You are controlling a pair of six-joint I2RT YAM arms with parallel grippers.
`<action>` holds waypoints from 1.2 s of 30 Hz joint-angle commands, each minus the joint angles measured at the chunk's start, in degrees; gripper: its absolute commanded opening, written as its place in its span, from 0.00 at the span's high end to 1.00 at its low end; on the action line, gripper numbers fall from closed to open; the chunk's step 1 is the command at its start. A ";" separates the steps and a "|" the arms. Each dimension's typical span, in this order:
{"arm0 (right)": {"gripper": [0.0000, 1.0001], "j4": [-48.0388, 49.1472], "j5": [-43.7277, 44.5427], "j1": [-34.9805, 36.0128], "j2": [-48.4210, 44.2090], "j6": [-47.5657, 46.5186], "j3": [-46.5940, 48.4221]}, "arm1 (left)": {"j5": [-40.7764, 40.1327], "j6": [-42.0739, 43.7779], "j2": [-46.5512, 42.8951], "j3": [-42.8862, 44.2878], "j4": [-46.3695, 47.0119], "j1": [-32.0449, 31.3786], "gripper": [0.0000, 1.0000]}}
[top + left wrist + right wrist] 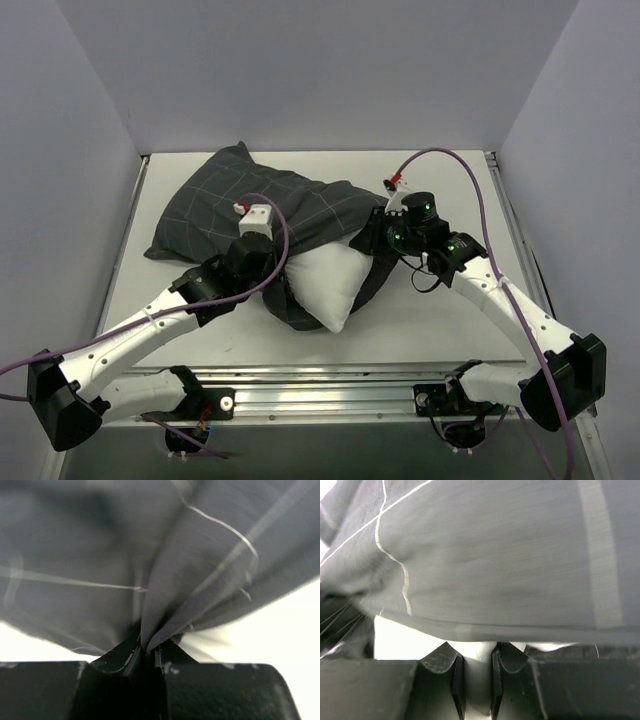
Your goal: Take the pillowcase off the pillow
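The dark checked pillowcase [250,200] lies slantwise across the table, still covering most of the pillow. The pillow's white corner [328,282] sticks out of the open end toward the near edge. My left gripper [272,283] is at the case's near rim. In the left wrist view its jaws are shut on a bunched fold of the pillowcase [165,595]. My right gripper [373,240] is at the right side of the opening. In the right wrist view white pillow cloth [477,667] is pinched between its fingers, under the pillowcase [495,555].
White walls close in the table [450,320] at the back and both sides. A metal rail [330,385] runs along the near edge between the arm bases. Purple cables loop above both wrists.
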 commanded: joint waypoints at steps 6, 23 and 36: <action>1.00 9.51 -13.19 -5.16 -5.77 5.59 0.73 | -14.13 -15.58 -2.35 -12.09 10.45 3.58 0.69; 1.00 7.93 -7.13 -3.40 -3.31 3.83 1.43 | 10.69 6.75 -10.08 -8.24 19.60 -3.54 0.06; 1.00 4.76 1.22 -1.12 -1.03 4.88 5.74 | 16.16 14.23 -11.58 6.97 -1.88 -7.13 0.06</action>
